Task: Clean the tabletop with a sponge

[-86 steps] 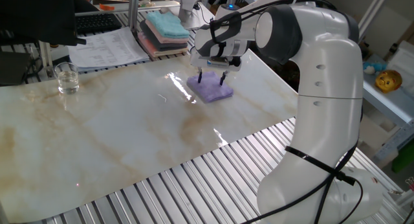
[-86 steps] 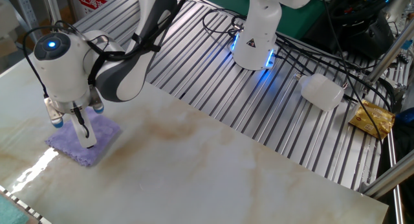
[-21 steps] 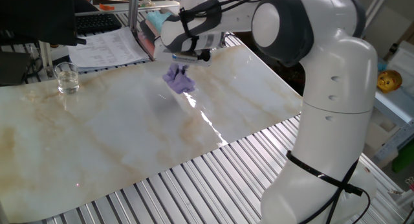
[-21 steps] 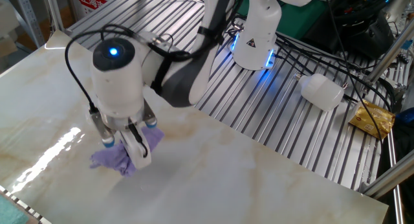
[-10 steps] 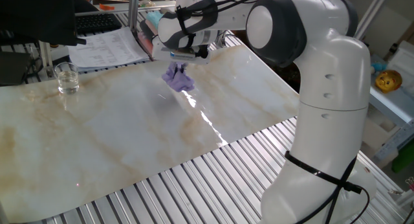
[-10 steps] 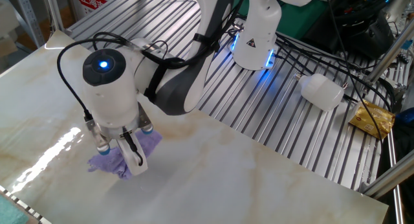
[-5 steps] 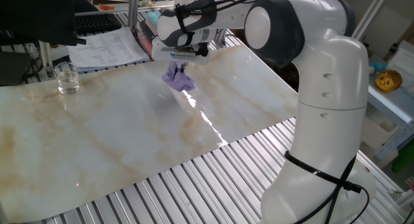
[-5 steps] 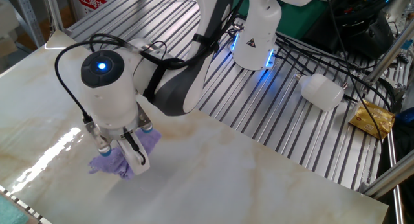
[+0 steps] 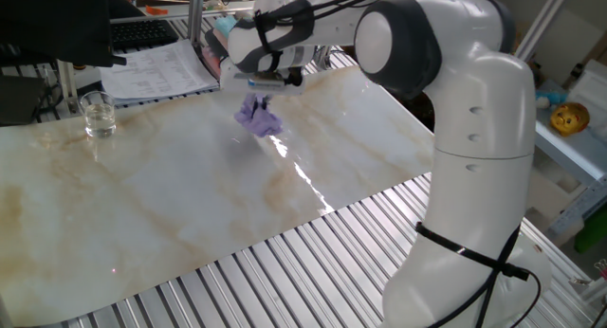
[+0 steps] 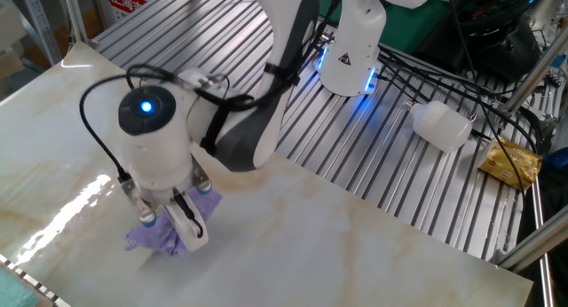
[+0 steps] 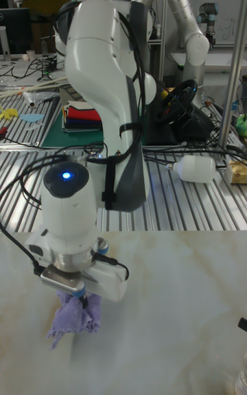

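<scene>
From one fixed view, the white arm is reaching over the glossy veined tabletop (image 9: pixel 190 186), its gripper (image 9: pixel 260 99) pointing down and pinching the bunched lavender sponge (image 9: pixel 260 118) near the far edge, with a glass (image 9: pixel 98 114) standing well apart.

From the other fixed view, the gripper (image 10: pixel 173 225) is closing narrowly on the crumpled, fuzzy sponge (image 10: pixel 153 240), which is touching the marble-look sheet.

In the tall fixed view, the sponge (image 11: pixel 74 317) is hanging in folds under the gripper (image 11: pixel 81 297), with ribbed metal slats (image 11: pixel 192 199) further back.

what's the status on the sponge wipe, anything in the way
Gripper shut on sponge, bunched, hanging from the fingers. Sponge low over the tabletop; contact unclear. Glass stands far off; path open.
</scene>
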Motion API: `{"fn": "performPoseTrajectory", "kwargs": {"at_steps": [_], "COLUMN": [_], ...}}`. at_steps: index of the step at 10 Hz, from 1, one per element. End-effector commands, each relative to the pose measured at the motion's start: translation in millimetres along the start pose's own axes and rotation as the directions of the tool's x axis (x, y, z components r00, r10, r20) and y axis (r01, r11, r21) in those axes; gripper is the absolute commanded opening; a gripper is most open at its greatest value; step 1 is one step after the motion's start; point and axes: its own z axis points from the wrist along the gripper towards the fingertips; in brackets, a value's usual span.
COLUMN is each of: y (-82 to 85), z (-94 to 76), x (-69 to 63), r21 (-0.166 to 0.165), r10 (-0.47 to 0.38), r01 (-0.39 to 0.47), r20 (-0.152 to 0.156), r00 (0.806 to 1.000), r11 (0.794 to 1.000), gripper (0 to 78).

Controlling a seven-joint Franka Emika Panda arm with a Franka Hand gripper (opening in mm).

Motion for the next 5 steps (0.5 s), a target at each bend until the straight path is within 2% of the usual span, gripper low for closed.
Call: {"fn": "performPoseTrajectory", "kwargs": {"at_steps": [1,5], "y": [17.7,29.7], "z": [23.4,36.0], "x": [-4.7,0.5], "r21": [-0.019,-0.018], "r10": [-0.001,0.018], "r01": [0.001,-0.017], "r20": [0.026,0.021], "r00": [1.000,1.000], "r11": [1.000,1.000], "gripper": [1.1,1.1]}}
